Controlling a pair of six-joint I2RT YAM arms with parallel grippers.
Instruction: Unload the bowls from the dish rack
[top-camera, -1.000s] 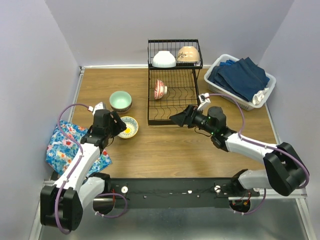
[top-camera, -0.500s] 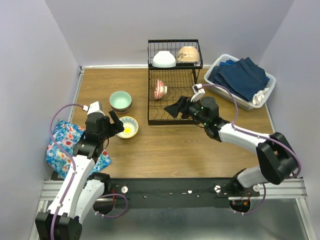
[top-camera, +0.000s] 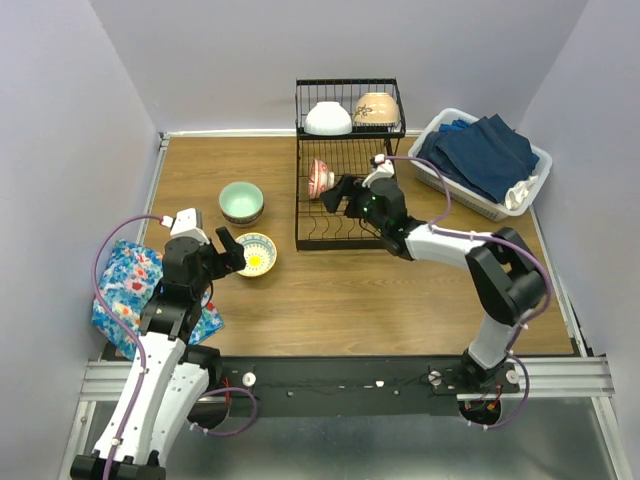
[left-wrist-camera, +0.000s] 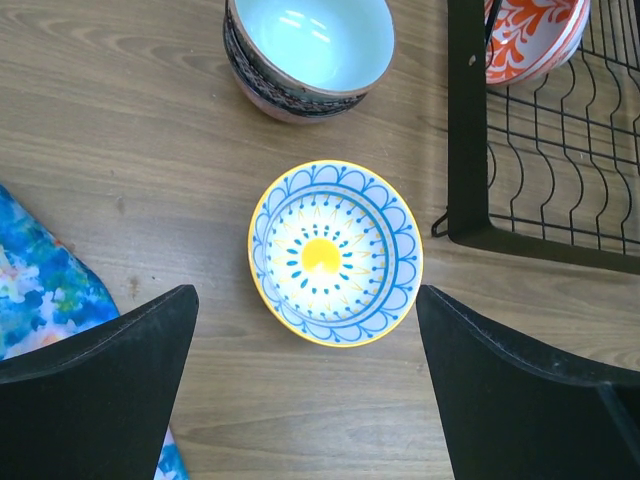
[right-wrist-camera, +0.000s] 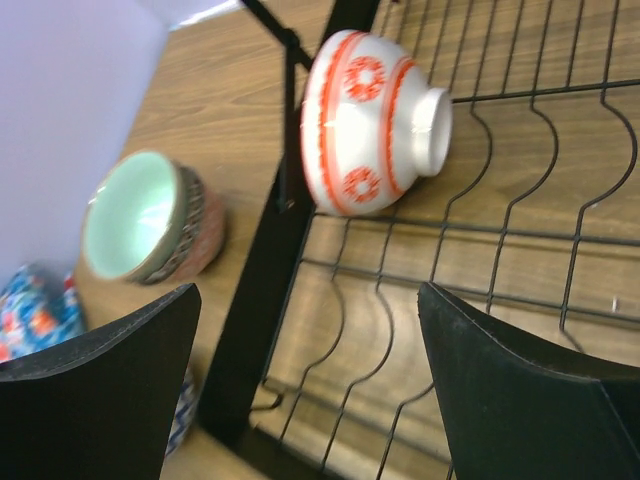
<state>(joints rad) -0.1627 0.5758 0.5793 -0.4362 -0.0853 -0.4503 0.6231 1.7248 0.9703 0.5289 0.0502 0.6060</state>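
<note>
The black wire dish rack (top-camera: 372, 196) holds a red-patterned bowl (top-camera: 320, 178) on its side in the lower tray, and a white bowl (top-camera: 328, 119) and a beige bowl (top-camera: 376, 108) upside down on the upper shelf. A mint-green bowl (top-camera: 241, 202) tops a stack on the table. A blue-and-yellow bowl (top-camera: 256, 253) sits upright nearby. My right gripper (top-camera: 333, 195) is open over the lower tray, just short of the red-patterned bowl (right-wrist-camera: 370, 125). My left gripper (top-camera: 230, 254) is open and empty, just left of the blue-and-yellow bowl (left-wrist-camera: 335, 252).
A white plastic basket (top-camera: 441, 121) of blue cloths stands right of the rack. A blue floral cloth (top-camera: 125, 295) lies at the left front under my left arm. Walls close off the left, back and right. The rack's thick black frame (left-wrist-camera: 468, 150) lies right of the blue-and-yellow bowl.
My right gripper has moved back and left over the rack's lower tray, toward the red-patterned bowl. My left arm has drawn back slightly from the blue-and-yellow bowl.
</note>
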